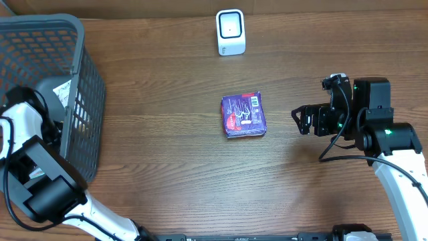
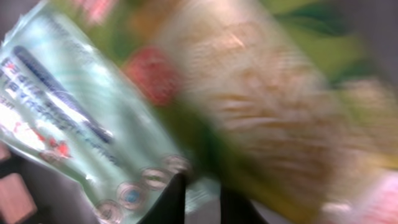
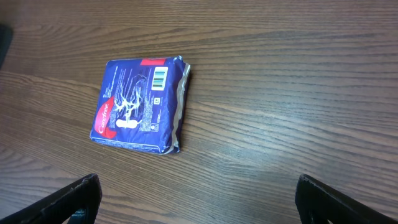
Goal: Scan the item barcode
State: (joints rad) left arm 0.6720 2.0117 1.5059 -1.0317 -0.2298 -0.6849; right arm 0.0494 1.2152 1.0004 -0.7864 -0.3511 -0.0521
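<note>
The blue pack (image 1: pixel 243 116) lay flat on the counter (image 1: pixel 167 167), with its barcode (image 3: pixel 160 77) facing up. My right hand (image 1: pixel 300 120) hung just to the right of the pack, near it but not touching. Its fingers were spread wide and held nothing. The white scanner (image 1: pixel 231 31) stood past the pack, well apart from it. The grey basket (image 1: pixel 73 40) sat far to the left of the pack, and my left arm (image 1: pixel 27 127) reached down into it. My left hand (image 2: pixel 202 185) was right up against a pale pack (image 2: pixel 68 106) in there — all blurry. Its fingers stood close together, but I could not tell if they pinched anything.
</note>
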